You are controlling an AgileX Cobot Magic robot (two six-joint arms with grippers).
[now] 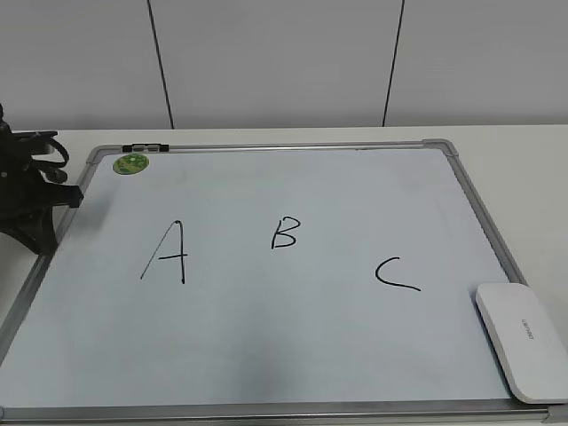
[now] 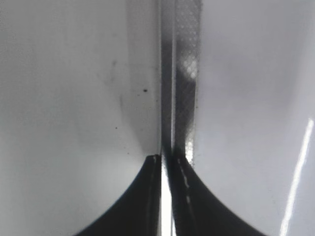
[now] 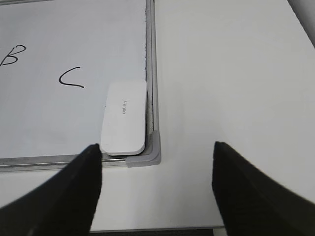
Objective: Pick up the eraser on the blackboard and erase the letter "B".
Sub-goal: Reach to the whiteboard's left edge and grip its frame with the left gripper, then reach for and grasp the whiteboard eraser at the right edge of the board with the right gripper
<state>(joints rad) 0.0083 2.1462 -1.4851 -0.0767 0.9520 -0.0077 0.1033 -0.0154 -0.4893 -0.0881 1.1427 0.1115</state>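
Observation:
The eraser (image 1: 524,342) is a white rounded block lying at the front right corner of the blackboard (image 1: 311,346), a white board with a silver frame. The small black letter "B" (image 1: 286,233) is drawn at the board's middle, between a taller "A" (image 1: 167,253) and a "C" (image 1: 397,273). My left gripper (image 2: 165,158) is shut and empty over the board's frame strip (image 2: 180,73); its arm (image 1: 35,191) sits at the board's left edge. My right gripper (image 3: 156,146) is open and empty, above the table just short of the eraser (image 3: 124,117). "B" (image 3: 13,55) also shows there.
A round green magnet (image 1: 131,163) and a small black clip (image 1: 145,147) sit at the board's far left corner. A grey corner cap (image 3: 147,155) lies beside the eraser. White table (image 3: 226,73) extends right of the board. A panelled wall stands behind.

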